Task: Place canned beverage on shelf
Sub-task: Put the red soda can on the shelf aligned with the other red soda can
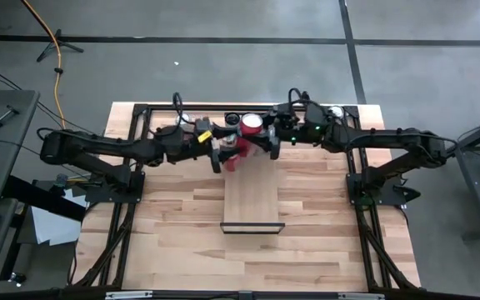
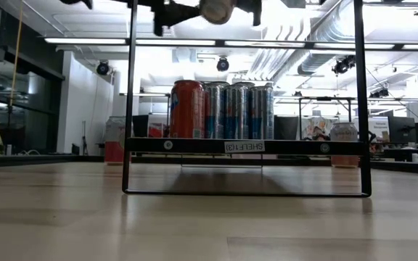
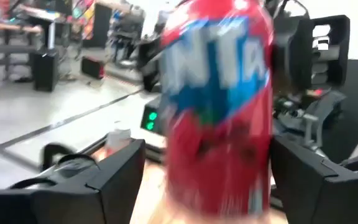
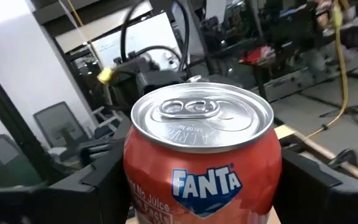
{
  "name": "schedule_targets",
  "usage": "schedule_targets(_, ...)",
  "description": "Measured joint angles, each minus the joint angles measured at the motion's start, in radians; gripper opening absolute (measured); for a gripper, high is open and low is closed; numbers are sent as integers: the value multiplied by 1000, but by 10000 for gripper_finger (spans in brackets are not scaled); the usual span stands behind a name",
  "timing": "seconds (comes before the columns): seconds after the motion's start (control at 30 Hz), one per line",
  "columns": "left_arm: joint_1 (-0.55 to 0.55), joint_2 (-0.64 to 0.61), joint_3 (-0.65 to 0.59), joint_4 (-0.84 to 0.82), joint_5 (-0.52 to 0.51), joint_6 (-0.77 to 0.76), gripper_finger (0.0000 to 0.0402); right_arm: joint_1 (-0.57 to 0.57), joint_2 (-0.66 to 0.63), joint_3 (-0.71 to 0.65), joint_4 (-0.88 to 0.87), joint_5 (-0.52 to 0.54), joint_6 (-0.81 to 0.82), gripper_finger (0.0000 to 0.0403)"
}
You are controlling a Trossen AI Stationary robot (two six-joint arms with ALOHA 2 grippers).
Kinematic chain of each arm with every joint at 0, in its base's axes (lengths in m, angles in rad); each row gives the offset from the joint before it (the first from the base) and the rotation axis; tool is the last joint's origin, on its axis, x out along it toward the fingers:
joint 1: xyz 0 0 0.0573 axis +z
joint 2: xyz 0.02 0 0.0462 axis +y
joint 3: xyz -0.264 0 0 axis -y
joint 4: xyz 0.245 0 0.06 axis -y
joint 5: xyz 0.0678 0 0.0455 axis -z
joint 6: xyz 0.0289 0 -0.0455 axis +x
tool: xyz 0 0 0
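Observation:
A red Fanta can (image 4: pixel 202 168) hangs high above the far end of the shelf (image 1: pixel 252 198), a pale plank on a thin dark frame (image 2: pixel 130 109). The low view shows the can's base (image 2: pixel 216 9). My right gripper (image 4: pixel 204 193) comes level from the table's right and is shut on the can. My left gripper (image 3: pixel 207 186) comes level from the left and is open, with a finger on either side of the same can (image 3: pixel 219 106). A gap shows between one left finger (image 3: pixel 120 177) and the can. My right gripper pinches the can's side wall (image 4: pixel 271 180) between its two fingers, below the rim. The fingers come level from the table's right. The can stands upright, top up, lifted clear of the shelf. My left gripper: one finger stands apart from the can; whether the other finger (image 3: pixel 303 180) touches it, I cannot tell.
On the shelf stand a red can (image 2: pixel 187 109) and several silver-blue cans (image 2: pixel 242 110) in a cluster at its far part. The plank's near half (image 1: pixel 252 208) is bare wood. Dark frame rails (image 1: pixel 132 179) run along the table's left and right sides.

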Motion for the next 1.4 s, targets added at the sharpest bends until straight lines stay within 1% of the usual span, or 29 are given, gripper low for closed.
schedule_targets(0.1, 21, -88, 0, -167, -12, 12, 279, -22, -63, 2, -74, -7, -29, 282)
schedule_targets(0.2, 33, -195, -1, -328, -35, 39, 280, -32, -119, 3, -217, -8, -66, 282)
schedule_targets(0.3, 38, -299, -1, -454, -108, 22, 281, -25, -145, 2, -342, 27, -99, 282)
schedule_targets(0.37, 38, -349, -1, -497, -168, 15, 281, -9, -147, 1, -394, 64, -120, 282)
schedule_targets(0.4, 38, -372, -1, -509, -191, 15, 281, 1, -146, -19, -391, 75, -123, 282)
schedule_targets(0.47, 38, -409, -1, -514, -228, 15, 281, 20, -143, -96, -318, 80, -96, 282)
schedule_targets(0.57, 38, -440, -1, -520, -251, 16, 279, 50, -142, -276, -92, 83, 12, 282)
schedule_targets(0.67, 38, -454, -1, -521, -254, 16, 278, 84, -142, -467, 130, 133, 136, 282)
schedule_targets(0.73, 38, -455, -1, -521, -254, 16, 278, 106, -141, -556, 215, 180, 171, 282)
schedule_targets(0.8, 38, -455, -1, -523, -254, 16, 278, 121, -142, -604, 256, 219, 167, 282)
schedule_targets(0.97, 38, -450, -2, -523, -275, 16, 278, 152, -108, -615, 169, 320, 67, 282)
schedule_targets(1.1, 38, -450, -2, -519, -292, 16, 278, 172, -28, -560, 198, 400, -97, 282)
schedule_targets(1.17, 38, -450, -2, -518, -303, 16, 278, 176, 25, -531, 197, 430, -145, 282)
schedule_targets(1.23, 38, -450, -2, -518, -304, 15, 278, 177, 73, -505, 198, 438, -165, 282)
schedule_targets(1.4, 36, -450, -2, -516, -304, 15, 278, 177, 190, -436, 273, 395, -191, 289)
